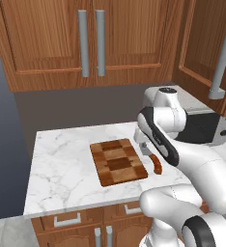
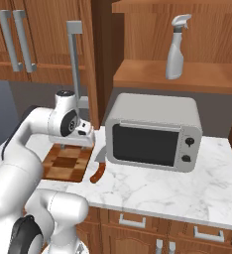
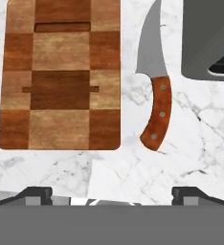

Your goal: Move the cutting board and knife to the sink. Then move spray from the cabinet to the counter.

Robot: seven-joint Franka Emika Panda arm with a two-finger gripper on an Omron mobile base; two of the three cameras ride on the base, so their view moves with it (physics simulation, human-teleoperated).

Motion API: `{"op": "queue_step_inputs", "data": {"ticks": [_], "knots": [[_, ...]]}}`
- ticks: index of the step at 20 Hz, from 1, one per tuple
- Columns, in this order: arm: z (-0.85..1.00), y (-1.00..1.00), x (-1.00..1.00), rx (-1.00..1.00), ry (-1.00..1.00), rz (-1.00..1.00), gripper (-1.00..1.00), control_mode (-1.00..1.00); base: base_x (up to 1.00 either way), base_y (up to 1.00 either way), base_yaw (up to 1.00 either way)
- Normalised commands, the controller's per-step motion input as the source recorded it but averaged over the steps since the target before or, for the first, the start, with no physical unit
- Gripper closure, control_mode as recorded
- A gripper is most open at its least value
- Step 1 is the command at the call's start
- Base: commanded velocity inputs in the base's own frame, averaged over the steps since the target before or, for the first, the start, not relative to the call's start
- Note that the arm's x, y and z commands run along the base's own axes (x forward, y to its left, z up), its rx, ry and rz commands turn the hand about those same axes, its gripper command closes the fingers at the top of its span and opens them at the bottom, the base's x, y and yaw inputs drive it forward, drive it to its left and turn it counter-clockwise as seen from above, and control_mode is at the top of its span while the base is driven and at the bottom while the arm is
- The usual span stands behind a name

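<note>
Gripper (image 3: 112, 194): jaws are held wide apart, nothing clasped, above the counter (image 3: 190, 143).
Cutting board (image 3: 60, 74): laid flat, ahead-left of the gripper.
Knife (image 3: 154, 93): beside the cutting board, ahead-right of the gripper, long axis pointed away from it.

The hand view shows the knife (image 1: 156, 164) blade; frame crops microwave (image 3: 209, 38).

microwave (image 2: 153, 131): grey, dark door, two knobs | sits to the right of my hand | door closed
</note>
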Motion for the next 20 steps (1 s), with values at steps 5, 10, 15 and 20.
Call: {"op": "queue_step_inputs", "data": {"ticks": [5,10,15,20], "knots": [[-0.35,-0.02,0.00,0.00,0.05,-0.01,-1.00,-1.00,0.00,0.00,0.00],[-0.36,-0.05,0.00,0.00,0.05,0.00,-1.00,-1.00,0.00,0.00,0.00],[-0.32,-0.07,0.00,0.00,0.04,0.00,-1.00,-1.00,0.00,0.00,0.00],[-0.28,-0.20,-0.01,0.00,0.04,-0.01,-1.00,-1.00,0.00,0.00,0.00]]}}
